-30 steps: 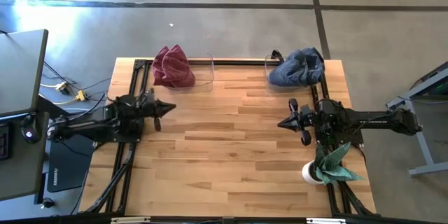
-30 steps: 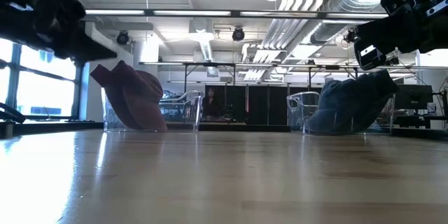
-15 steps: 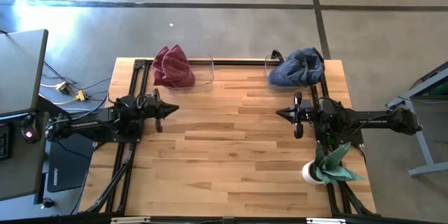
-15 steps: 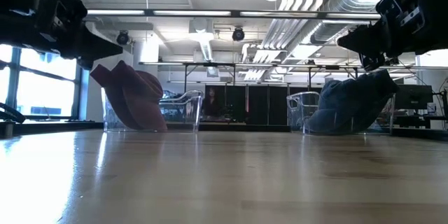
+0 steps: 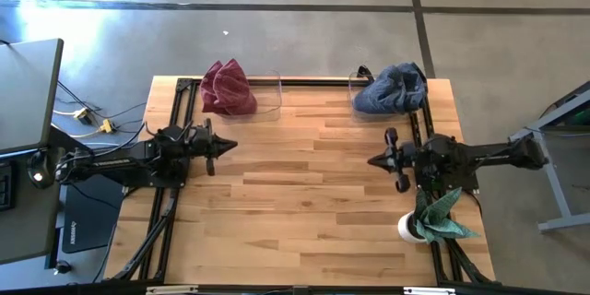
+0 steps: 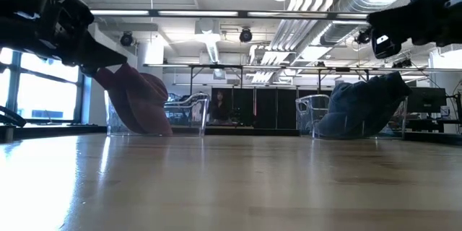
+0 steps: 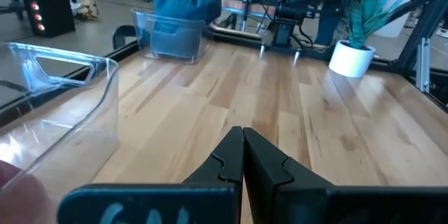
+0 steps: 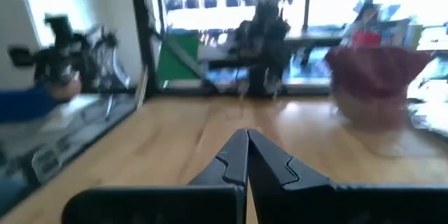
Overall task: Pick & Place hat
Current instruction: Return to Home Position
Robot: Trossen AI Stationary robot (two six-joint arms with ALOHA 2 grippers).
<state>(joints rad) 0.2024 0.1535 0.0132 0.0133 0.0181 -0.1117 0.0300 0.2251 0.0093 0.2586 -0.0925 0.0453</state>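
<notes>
The right gripper (image 8: 246,138) reaches out over the wooden table (image 8: 168,147), its two dark fingers pressed together tip to tip with nothing between them. At twelve o'clock from it, across the boards, the left arm (image 8: 262,42) shows dark against bright windows. At about two o'clock the red cap (image 8: 374,70) sits in the left transparent bin (image 8: 381,122).
</notes>
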